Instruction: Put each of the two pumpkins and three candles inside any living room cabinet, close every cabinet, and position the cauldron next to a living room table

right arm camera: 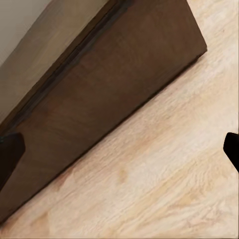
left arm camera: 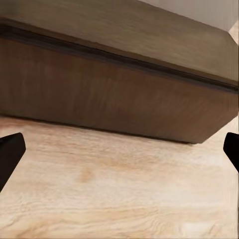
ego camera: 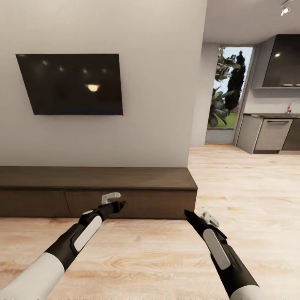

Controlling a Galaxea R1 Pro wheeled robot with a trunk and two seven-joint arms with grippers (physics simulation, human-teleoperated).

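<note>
Both arms reach toward the closed cabinet (ego camera: 125, 183); left gripper (left arm camera: 119, 149) and right gripper (right arm camera: 119, 149) fingers spread wide, empty, likely positioning to pull a front.

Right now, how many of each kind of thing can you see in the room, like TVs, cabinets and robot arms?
Flat black wall-mounted TV: 1
Long low dark-brown wooden cabinet: 1
Robot arms, left gripper and right gripper, fingers spread apart: 2
Grey kitchen dishwasher with a bar handle: 1
Total: 5
</note>
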